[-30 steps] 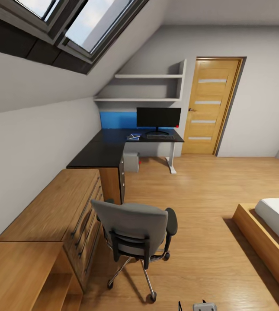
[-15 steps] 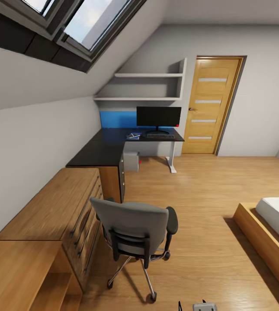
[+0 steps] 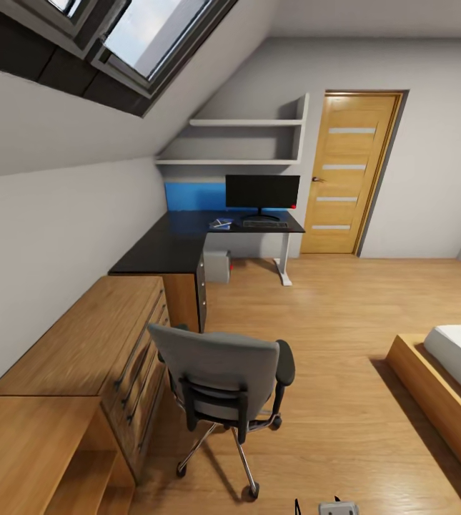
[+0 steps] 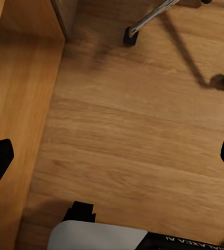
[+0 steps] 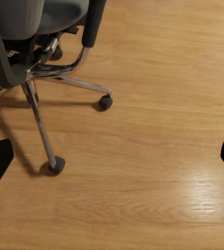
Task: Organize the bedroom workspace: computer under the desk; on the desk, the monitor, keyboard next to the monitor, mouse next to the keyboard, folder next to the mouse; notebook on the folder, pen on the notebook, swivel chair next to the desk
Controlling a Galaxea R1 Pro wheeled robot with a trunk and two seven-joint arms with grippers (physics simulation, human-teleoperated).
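Both grippers hang spread wide over the wood floor (image 3: 344,336), left gripper (image 4: 112,156) and right gripper (image 5: 112,156) holding nothing; the swivel chair (image 3: 223,375) stands beside the drawer chest (image 3: 80,343), well apart from the desk (image 3: 180,243); monitor (image 3: 262,192), keyboard (image 3: 264,224) and folder (image 3: 221,224) sit on the desk, the computer (image 3: 218,267) beneath.

walls: grey, sloped | skylight (image 3: 155,32) top-left | floor (image 3: 330,315): wood planks | door (image 3: 348,175) far wall
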